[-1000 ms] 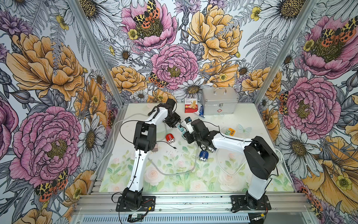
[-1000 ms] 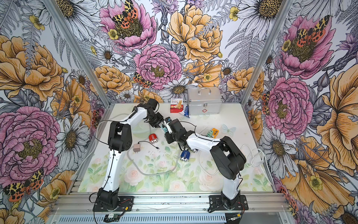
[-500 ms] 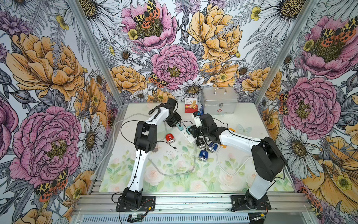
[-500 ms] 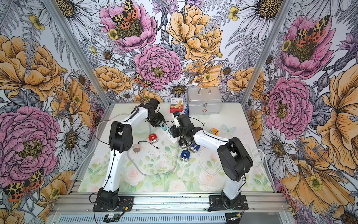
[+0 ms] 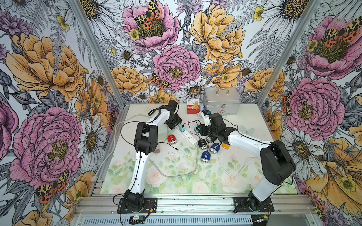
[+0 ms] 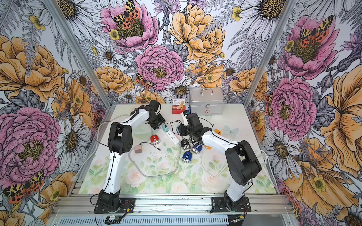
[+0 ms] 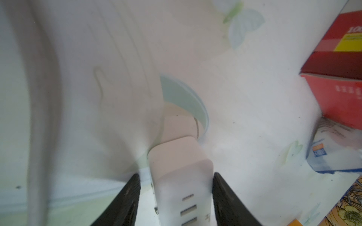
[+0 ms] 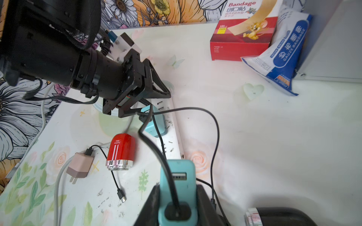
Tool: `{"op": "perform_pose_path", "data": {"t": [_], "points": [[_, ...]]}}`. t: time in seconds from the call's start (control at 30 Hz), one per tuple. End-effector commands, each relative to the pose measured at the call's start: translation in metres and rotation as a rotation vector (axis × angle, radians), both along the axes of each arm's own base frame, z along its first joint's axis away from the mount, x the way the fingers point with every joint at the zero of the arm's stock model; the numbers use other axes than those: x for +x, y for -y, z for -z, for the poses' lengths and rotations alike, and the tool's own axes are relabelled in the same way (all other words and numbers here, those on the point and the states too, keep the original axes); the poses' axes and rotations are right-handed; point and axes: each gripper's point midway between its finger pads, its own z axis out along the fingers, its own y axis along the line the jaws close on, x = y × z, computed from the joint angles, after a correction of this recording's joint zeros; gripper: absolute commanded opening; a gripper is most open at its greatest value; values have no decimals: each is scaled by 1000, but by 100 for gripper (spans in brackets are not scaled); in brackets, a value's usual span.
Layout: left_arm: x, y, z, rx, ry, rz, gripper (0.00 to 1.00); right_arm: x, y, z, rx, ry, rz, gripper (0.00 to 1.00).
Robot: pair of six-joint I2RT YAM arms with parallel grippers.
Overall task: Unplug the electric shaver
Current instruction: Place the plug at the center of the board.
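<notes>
- The white power strip (image 5: 188, 137) lies slantwise on the bench (image 5: 244, 121), and every place below is given from it
- The left gripper (image 7: 175, 175) straddles the strip's far end; its jaws stand apart, one on each side, with a gap showing on one side, so nothing is clamped
- The right gripper (image 8: 178, 188) hangs just off one long side of the strip, toward its near end; its jaws are closed on a teal adapter (image 8: 189, 170) held clear of the strip, with a thick black cable (image 8: 175, 197) plugged into the adapter's end
- A second teal adapter (image 5: 182, 128) sits plugged into the strip near its far end, just beside the left jaws
- The black electric shaver (image 5: 202, 144) lies on the bench just past the strip's near end, close under the right gripper; I cannot tell whether the held adapter's cable runs to it
- A red shaver (image 8: 121, 148) lies close along the strip's other long side, with a pink adapter (image 8: 79, 168) beyond it, off the strip
- A blue shaver (image 5: 214, 147) and a second blue shaver (image 5: 205, 156) lie past the near end, farther out than the black one
- A bandage box (image 5: 193, 106), a gauze pack (image 8: 284, 56) and a metal case (image 5: 221, 101) stand well beyond the far end
</notes>
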Motion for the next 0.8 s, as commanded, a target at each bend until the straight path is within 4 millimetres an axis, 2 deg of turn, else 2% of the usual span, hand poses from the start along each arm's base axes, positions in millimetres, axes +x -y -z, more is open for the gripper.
{"op": "perform_pose_path", "data": {"t": [0.0, 0.17, 0.33, 0.47, 0.57, 0.77], "points": [[-11, -29, 9, 92, -40, -16, 60, 5, 15, -15, 9, 41, 52, 0], [-7, -29, 2, 85, -23, -17, 64, -4, 17, -36, 24, 86, 12, 0], [-1, -26, -6, 73, 0, -7, 70, -26, 11, -55, 56, 107, -61, 1], [5, -25, -16, 68, 28, 1, 72, -36, 22, -62, 25, 116, -31, 1], [7, -23, -25, 71, 53, 16, 73, -31, 34, -73, -8, 159, 16, 1], [8, -19, -38, 92, 92, 55, 74, 0, 41, -93, -17, 204, 75, 0]]}}
